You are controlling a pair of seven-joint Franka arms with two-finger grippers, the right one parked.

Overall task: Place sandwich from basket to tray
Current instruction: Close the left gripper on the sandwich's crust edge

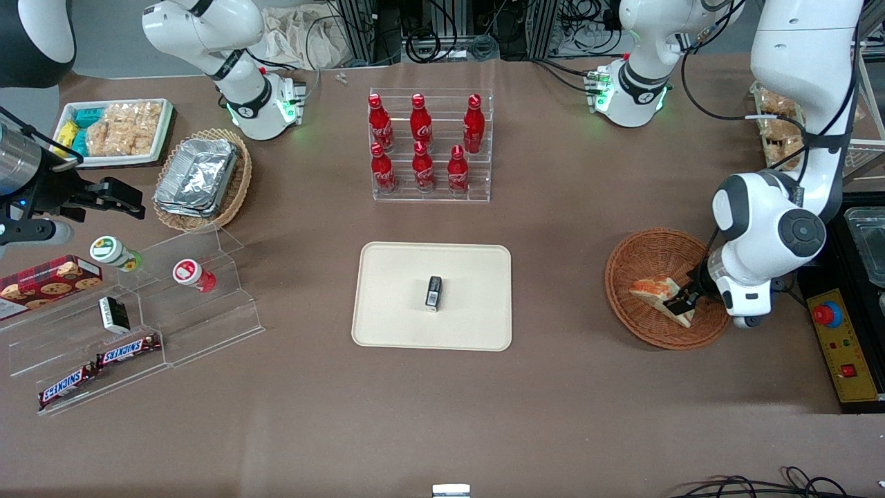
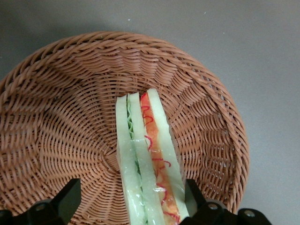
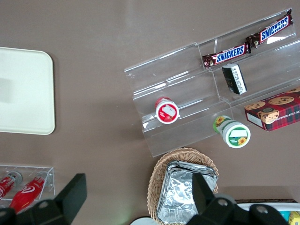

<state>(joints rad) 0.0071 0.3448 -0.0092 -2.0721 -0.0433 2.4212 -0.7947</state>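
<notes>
The sandwich (image 1: 662,296) lies in the round reddish-brown basket (image 1: 636,266) toward the working arm's end of the table, resting on the weave near the basket's middle in the front view, so nothing has been carried across yet. The left arm's gripper (image 1: 681,302) is still above the basket at the sandwich's wider end. In the left wrist view the two dark fingers (image 2: 68,199) stand spread wide, one well clear of the wrapped wedge and the other in line with its orange-filled side, with the sandwich (image 2: 146,164) running between them; they look released rather than clenched, poised above the wedge without pinching it. The basket (image 2: 61,117) rim curves round the whole scene there. The cream tray (image 1: 394,325) sits mid-table, well apart from the basket, at roughly 9 o'clock from it in the front view, and it already carries a small dark box (image 1: 433,292) near its centre, leaving bare tray all round. By my reading the task is at the reaching step: the reach down is still to be finished, while the squeeze, the lift out over the wicker rim, the carry to the tray and the release are all left to do. The clear wrap may be slippery, so the grip will want care
</notes>
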